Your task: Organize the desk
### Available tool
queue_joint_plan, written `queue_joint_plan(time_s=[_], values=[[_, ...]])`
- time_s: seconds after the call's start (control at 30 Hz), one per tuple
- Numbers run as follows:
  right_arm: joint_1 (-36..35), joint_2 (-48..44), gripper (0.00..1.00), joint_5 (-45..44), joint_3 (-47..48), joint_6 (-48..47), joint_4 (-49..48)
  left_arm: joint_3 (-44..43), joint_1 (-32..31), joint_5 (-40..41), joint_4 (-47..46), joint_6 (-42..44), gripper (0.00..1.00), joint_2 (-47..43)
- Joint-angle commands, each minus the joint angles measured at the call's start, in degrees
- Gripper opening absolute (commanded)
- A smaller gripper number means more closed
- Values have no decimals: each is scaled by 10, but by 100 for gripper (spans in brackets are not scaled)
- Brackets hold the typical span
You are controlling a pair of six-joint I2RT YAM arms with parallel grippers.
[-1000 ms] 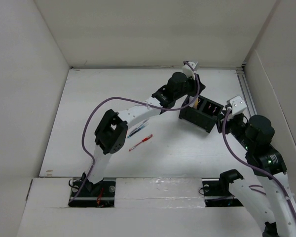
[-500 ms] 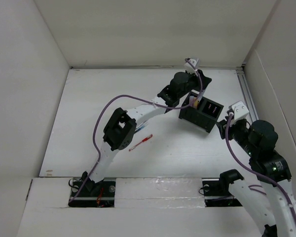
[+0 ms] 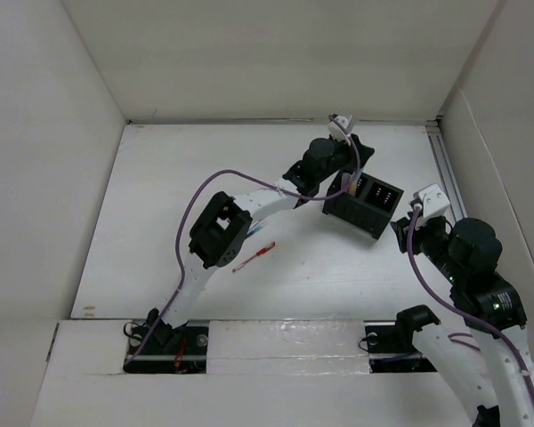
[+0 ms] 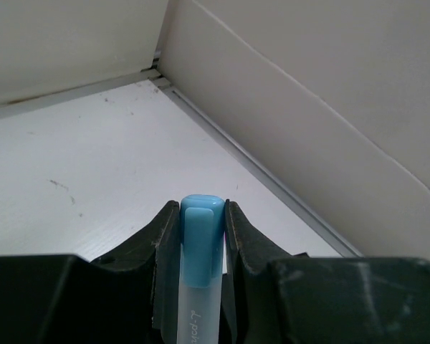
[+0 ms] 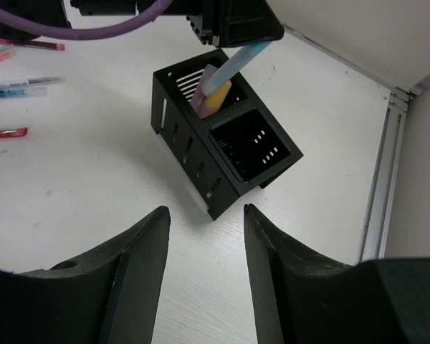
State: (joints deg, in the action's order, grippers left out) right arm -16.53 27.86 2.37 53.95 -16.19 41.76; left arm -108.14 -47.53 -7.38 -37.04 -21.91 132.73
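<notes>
Well off to the left of the left gripper (image 3: 350, 176), flat on the desk (image 3: 160, 178): a red pen (image 3: 254, 256) and, just beyond it in the right wrist view, blue pens (image 5: 18, 86) side by side.

Beneath both grippers, and spreading wide around them: the white desk itself.

At the left gripper: clamps tight on a light-blue pen (image 4: 201, 229), both fingers (image 4: 165, 229) pressed against the barrel and the capped end poking out past the fingertips. Points roughly level, with the pen slanting from the jaws towards the near-left compartment of the organizer (image 5: 222, 154). Directly under the fingertips: that compartment's mouth, with pink and yellow items (image 5: 213, 97) standing in it and the pen's lower end among them; cannot tell whether it touches the bottom.

Right of the left gripper, ahead of the right gripper (image 5: 204, 213): the black organizer, set at an angle on the desk.

At the right gripper: partly open, nothing between the fingers, hovering near the organizer's right side and not touching it.
</notes>
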Motion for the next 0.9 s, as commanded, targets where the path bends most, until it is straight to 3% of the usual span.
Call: queue_joint_plan(time_s=[0.0,0.13,0.23,0.33,0.37,0.43,0.47,0.57,0.6,0.67,0.7,0.73,0.8,0.87], values=[[3,2,51,-11,16,8,-10,20,-1,-8,-49,8,0,-11],[3,0,51,-13,10,14,-12,35,-1,-14,-59,7,0,-13],[3,-1,51,-14,6,17,-13,53,-1,-14,-72,2,9,-24],[3,-4,51,-16,-2,18,-14,73,-1,-12,-74,-2,29,-39],[3,-4,51,-17,-4,18,-16,85,-1,-12,-74,-1,40,-50],[3,-5,51,-18,-15,18,-21,95,-1,-11,-70,3,49,-63],[3,-4,51,-17,-17,18,-25,97,-1,-10,-56,14,58,-79],[3,0,49,-4,-35,18,-40,81,-1,-4,-13,48,70,-120],[3,2,39,1,-39,18,-47,76,-1,-4,-2,56,72,-130],[3,3,28,21,-55,19,-61,52,-1,11,42,79,77,-170],[3,3,14,26,-63,18,-80,40,-1,20,62,89,77,-183],[3,9,8,33,-70,19,-88,28,-1,43,78,96,77,-195],[3,24,0,56,-88,17,-111,6,5,62,123,112,72,-242],[-5,63,0,101,-101,7,-134,6,5,107,159,119,64,-299]])
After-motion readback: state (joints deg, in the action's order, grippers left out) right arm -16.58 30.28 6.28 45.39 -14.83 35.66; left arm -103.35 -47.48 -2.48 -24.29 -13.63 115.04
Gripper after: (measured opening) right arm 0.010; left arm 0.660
